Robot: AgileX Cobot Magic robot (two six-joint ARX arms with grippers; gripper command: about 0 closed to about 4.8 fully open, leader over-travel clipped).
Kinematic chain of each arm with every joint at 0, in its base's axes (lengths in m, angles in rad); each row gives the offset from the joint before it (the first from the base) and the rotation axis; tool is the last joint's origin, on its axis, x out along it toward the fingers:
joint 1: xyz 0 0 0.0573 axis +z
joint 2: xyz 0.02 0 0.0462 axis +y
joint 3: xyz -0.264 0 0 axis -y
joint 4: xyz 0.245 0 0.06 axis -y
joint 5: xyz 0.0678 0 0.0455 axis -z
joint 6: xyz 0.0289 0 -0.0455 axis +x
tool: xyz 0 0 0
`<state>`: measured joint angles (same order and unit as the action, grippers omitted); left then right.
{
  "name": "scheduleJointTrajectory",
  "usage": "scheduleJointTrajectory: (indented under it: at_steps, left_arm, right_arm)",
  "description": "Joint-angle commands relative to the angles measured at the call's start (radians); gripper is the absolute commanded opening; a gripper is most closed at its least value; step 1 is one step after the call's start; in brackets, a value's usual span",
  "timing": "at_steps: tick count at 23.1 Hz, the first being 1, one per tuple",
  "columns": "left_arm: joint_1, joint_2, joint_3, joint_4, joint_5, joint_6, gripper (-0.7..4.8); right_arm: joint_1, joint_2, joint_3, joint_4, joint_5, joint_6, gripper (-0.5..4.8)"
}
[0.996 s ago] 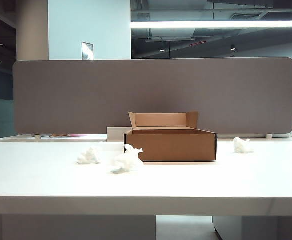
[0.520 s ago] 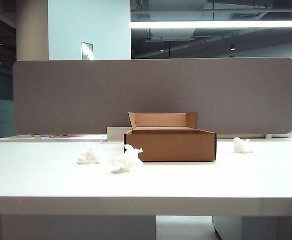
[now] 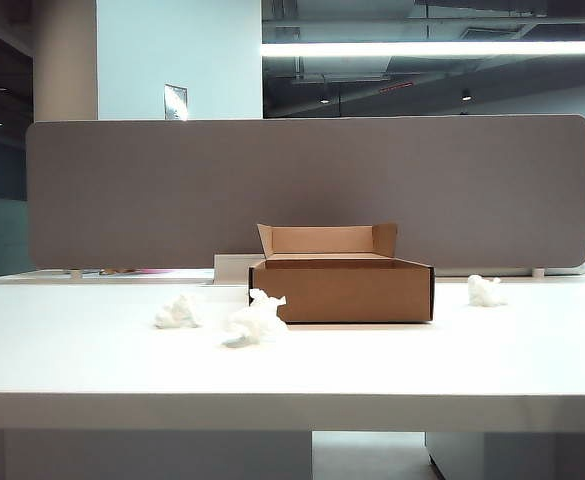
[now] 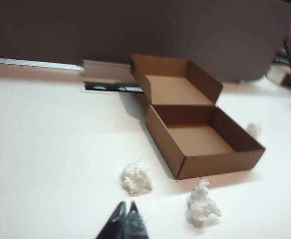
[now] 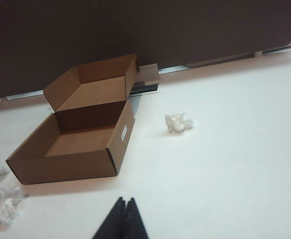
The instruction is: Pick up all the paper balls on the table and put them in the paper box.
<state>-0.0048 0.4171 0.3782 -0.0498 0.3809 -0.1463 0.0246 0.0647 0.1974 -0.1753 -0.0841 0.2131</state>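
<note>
Shallow rectangular brown cardboard paper box (image 3: 342, 289) standing open and empty near the middle of the wide white table (image 3: 292, 365), lid flap upright on its rear side. Behind the box, a long grey divider panel (image 3: 307, 190) closes off the far edge of the table, and a low pale block (image 4: 108, 74) lies between box and panel, half hidden by the box in the exterior view. Three small crumpled white paper balls lie on the table outside the box: one (image 3: 255, 318) just beside its front left corner, a second (image 3: 178, 312) farther left of the box, a third (image 3: 486, 291) well apart on the right of the box. Nothing stands between any ball and the box. Left gripper (image 4: 126, 219) hovers above the table on the near side of the two left-hand balls, dark fingers pressed together, holding nothing. Right gripper (image 5: 122, 219) hovers in front of the box, fingers likewise closed and empty. Both grippers are cut off by the wrist-view edges and lie outside the exterior view. The left wrist view is slightly blurred.
</note>
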Motion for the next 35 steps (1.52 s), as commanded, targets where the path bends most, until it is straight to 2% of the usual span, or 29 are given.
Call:
scheduleJointTrajectory:
  at_steps: [1,7,14,18,21,23,24,25,33,35]
  left_arm:
    - [-0.001,0.094,0.045,0.046,0.036,0.024,-0.05]
    - [-0.001,0.300,0.150,0.053,0.053,0.069,-0.05]
    - [-0.003,0.515,0.267,0.070,0.054,0.068,-0.05]
    - [-0.034,0.655,0.336,0.100,0.053,0.071,-0.05]
    - [-0.093,0.778,0.389,0.111,0.050,0.147,-0.04]
    - [-0.130,0.854,0.421,0.112,0.045,0.163,0.09]
    - [-0.142,0.904,0.446,0.111,0.039,0.166,0.62]
    - [-0.150,0.930,0.460,0.111,0.038,0.165,0.83]
    - [-0.169,1.078,0.559,0.112,0.023,0.165,0.95]
    - [-0.169,1.107,0.575,0.112,0.015,0.165,1.27]
  right_arm:
    - [0.000,0.002,0.012,-0.014,-0.005,0.002,-0.06]
    - [0.000,0.002,0.012,-0.016,-0.023,0.002,-0.06]
    - [0.000,0.002,0.012,-0.040,-0.032,0.001,-0.06]
    - [0.000,0.002,0.012,-0.039,-0.053,0.001,-0.06]
    - [0.000,0.003,0.013,-0.039,-0.075,0.001,-0.06]
    - [0.000,0.006,0.015,-0.039,-0.079,0.005,-0.06]
    - [0.000,0.026,0.026,-0.039,-0.079,0.004,-0.06]
    - [0.000,0.040,0.032,-0.039,-0.079,0.003,-0.06]
    - [0.000,0.250,0.113,-0.011,-0.076,-0.005,-0.06]
    - [0.000,0.309,0.132,0.014,-0.082,-0.005,-0.06]
